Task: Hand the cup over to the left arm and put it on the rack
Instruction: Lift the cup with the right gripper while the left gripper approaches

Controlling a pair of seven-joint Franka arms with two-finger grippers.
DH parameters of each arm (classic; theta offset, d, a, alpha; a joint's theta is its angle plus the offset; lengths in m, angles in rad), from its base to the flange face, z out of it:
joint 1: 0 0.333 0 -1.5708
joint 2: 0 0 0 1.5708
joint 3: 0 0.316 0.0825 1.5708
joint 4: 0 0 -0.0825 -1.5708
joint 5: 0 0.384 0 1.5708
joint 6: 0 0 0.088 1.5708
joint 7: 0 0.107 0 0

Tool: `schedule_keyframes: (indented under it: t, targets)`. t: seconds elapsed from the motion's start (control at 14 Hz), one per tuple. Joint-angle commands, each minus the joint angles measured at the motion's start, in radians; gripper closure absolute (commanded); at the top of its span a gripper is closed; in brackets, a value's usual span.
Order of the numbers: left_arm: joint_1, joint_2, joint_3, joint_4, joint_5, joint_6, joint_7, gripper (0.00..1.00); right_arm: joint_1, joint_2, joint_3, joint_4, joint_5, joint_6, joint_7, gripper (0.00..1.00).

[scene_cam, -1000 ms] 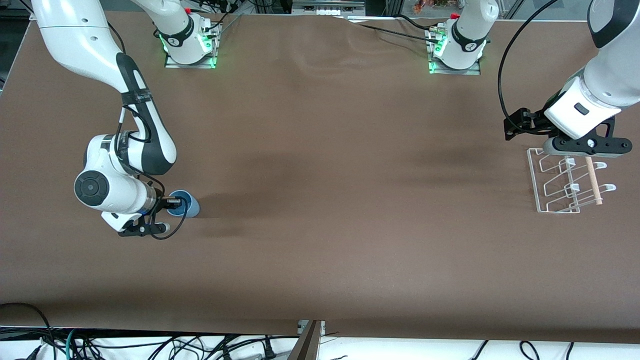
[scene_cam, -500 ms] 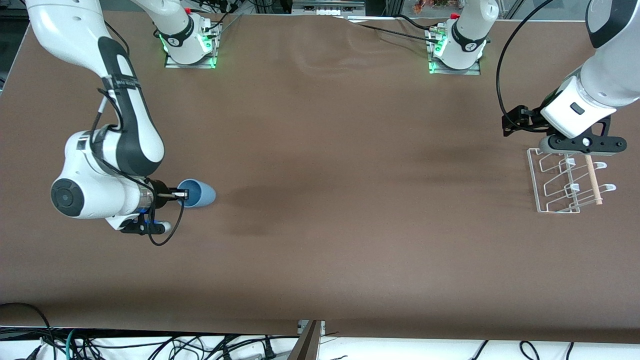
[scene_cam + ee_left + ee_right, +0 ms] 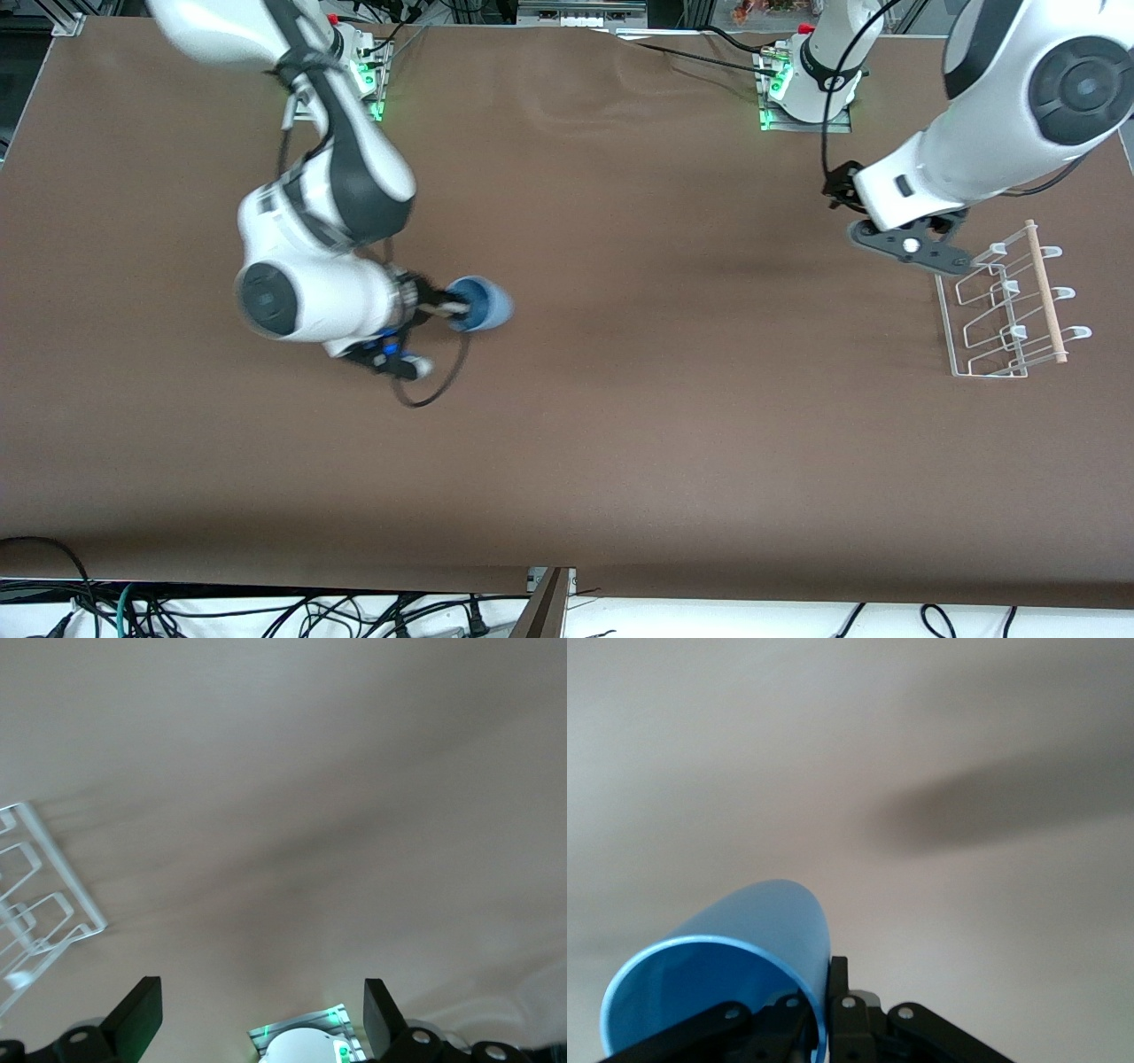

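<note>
The right gripper (image 3: pixel 443 308) is clamped on the rim of the cup (image 3: pixel 479 304), one finger inside the mouth and one outside, as the right wrist view confirms with the light-blue wall pinched at the fingertips (image 3: pixel 829 985). The cup is carried on its side in the air, base pointing toward the left arm's end of the table, over bare brown surface roughly midway between the right arm's base and the table's middle. A black cable loop (image 3: pixel 431 387) hangs beneath the right wrist, clear of the cup. The left gripper (image 3: pixel 904 246) hangs over the table just beside the rack (image 3: pixel 952 341), at the rack's edge toward the bases; its fingers (image 3: pixel 142 1019) are spread wide with nothing between them, seen in the left wrist view. The rack sits on the table (image 3: pixel 620 425) at the left arm's end, its upturned pegs and the wooden dowel (image 3: pixel 1044 292) exposed, with no item hung on it. Between the cup and the left gripper the table is plain cloth with only faint shadows. The two arm bases (image 3: pixel 802 97) stand along the table edge farthest from the front camera, and loose cables (image 3: pixel 266 611) lie below the nearest edge, off the work surface.
</note>
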Motion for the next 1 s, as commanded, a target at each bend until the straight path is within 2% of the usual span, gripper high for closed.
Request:
schedule_keyframes:
  t: [0.0, 0.29, 0.5, 0.71, 0.93]
  targets:
    - [-0.01, 0.039, 0.008, 0.025, -0.083, -0.014, 0.074, 0.0, 0.033, -0.002, 0.021, 0.043, 0.16, 0.031, 0.13, 1.0]
    - [0.01, 0.057, 0.005, 0.022, -0.243, 0.061, 0.361, 0.0, 0.078, -0.002, 0.093, 0.064, 0.263, 0.141, 0.227, 1.0]
    - [0.021, 0.073, 0.007, 0.012, -0.345, 0.114, 0.591, 0.0, 0.083, 0.001, 0.183, 0.064, 0.282, 0.235, 0.285, 1.0]
    - [0.056, 0.12, 0.007, 0.012, -0.502, 0.163, 0.843, 0.0, 0.119, 0.001, 0.193, 0.064, 0.283, 0.255, 0.299, 1.0]
    - [0.056, 0.135, 0.005, -0.017, -0.574, 0.217, 1.043, 0.0, 0.133, 0.001, 0.194, 0.066, 0.283, 0.263, 0.311, 1.0]
